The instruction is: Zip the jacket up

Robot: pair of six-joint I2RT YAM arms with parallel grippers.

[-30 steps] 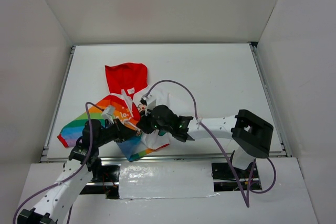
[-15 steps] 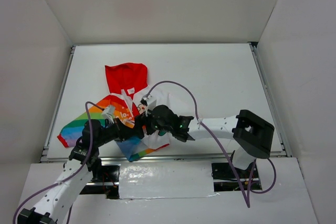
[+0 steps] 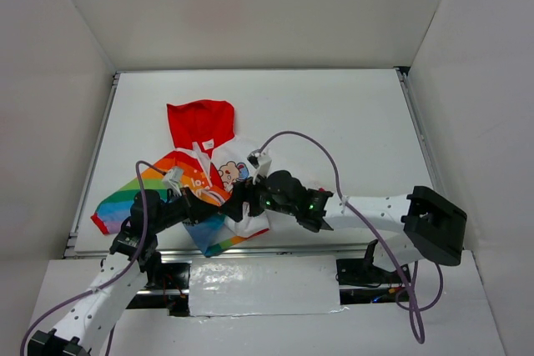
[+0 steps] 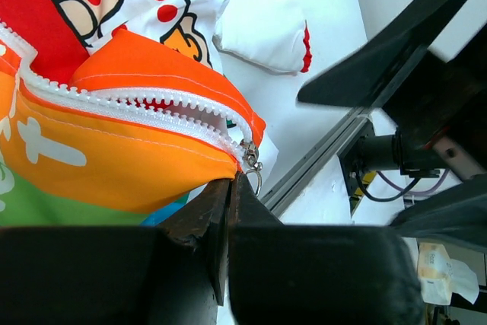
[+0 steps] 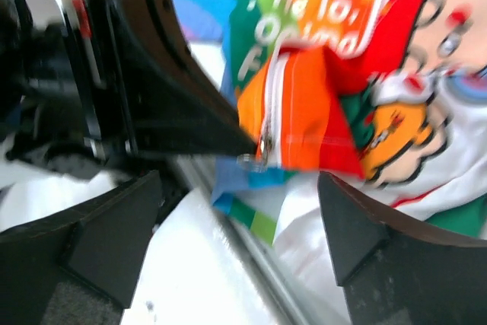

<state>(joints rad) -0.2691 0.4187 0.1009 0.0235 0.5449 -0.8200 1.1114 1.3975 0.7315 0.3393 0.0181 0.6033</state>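
A: Where is the jacket [image 3: 200,168]?
B: Bunched at the near left of the table [image 3: 350,122], red hood towards the far side, rainbow half on the left, cartoon half on the right

A: And the hands?
B: The left gripper [image 4: 232,184] is pinched tight on the orange hem at the foot of the zip, just below the slider [image 4: 248,151]. The right gripper [image 5: 240,180] stands spread wide with nothing in it, a finger on either side of that same corner

A: How will it handle?
B: Light, thin and floppy, I judge. It folds wherever it is pushed, so the teeth will ripple unless the hem is held taut. The metal pull ring [image 4: 255,180] is small and probably slippery, yet that is the place to take hold, drawing away from the left pinch
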